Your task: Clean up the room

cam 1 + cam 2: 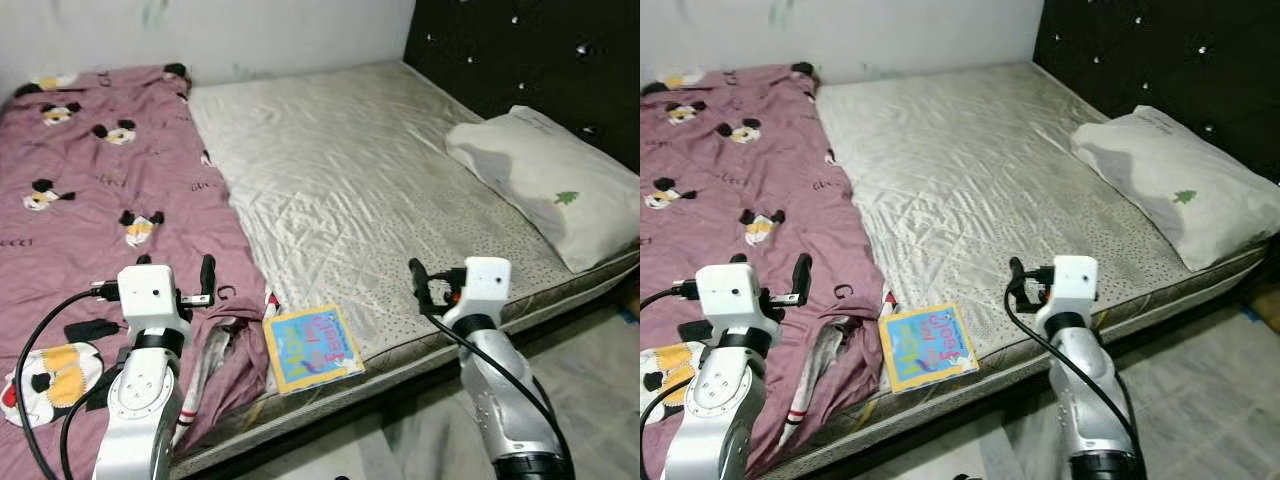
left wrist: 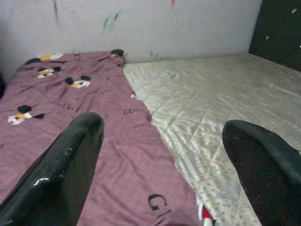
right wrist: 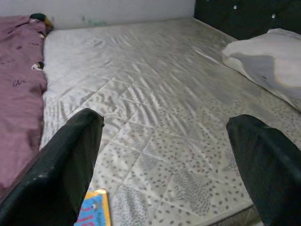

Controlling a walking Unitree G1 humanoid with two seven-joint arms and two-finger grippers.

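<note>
Left eye view — pink blanket (image 1: 90, 200) printed "GUCCI" | book (image 1: 312, 347) at mattress (image 1: 370, 190) edge | left claw (image 2: 162, 155), right claw (image 3: 164, 160) — both released

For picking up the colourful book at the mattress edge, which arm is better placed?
Probably the right. The square yellow-bordered picture book lies to the right of the left gripper, whose fingers are open. The right gripper, also open, hovers closer to it, over the bare grey quilted mattress.

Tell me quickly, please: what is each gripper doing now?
Left gripper: open, holding nothing, above the purple blanket.
Right gripper: open, holding nothing, above the mattress.
</note>
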